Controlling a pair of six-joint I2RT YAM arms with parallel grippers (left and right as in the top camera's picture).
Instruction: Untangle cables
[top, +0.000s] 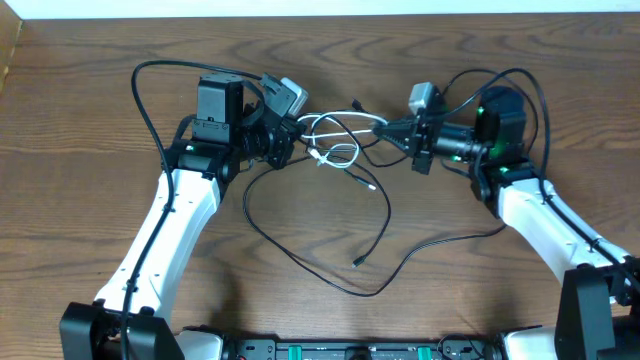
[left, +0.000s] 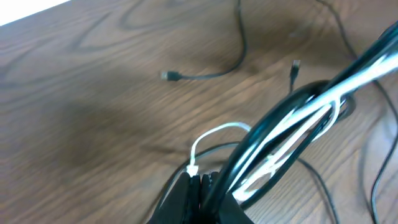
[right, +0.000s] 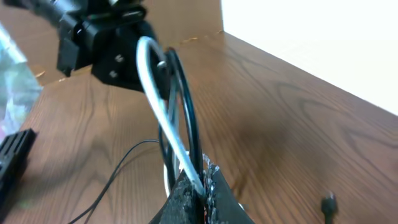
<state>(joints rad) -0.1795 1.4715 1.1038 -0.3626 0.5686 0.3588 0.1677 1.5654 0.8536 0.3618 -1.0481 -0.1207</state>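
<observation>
The white cable (top: 335, 135) loops in a tangle with the black cable (top: 385, 215) between my two grippers, lifted off the table. My left gripper (top: 293, 135) is shut on the tangle from the left; in the left wrist view (left: 200, 182) black and white strands run out of its closed fingers. My right gripper (top: 385, 128) is shut on the white and black strands from the right, as its wrist view (right: 203, 180) shows. The black cable trails in a long loop toward the table's front, one plug end (top: 358, 262) lying loose.
The wooden table (top: 80, 150) carries the slack black loop in front of the grippers. Thicker black arm wires arc above each wrist (top: 150, 75). A black plug (right: 328, 203) lies on the table at the right wrist view's lower right.
</observation>
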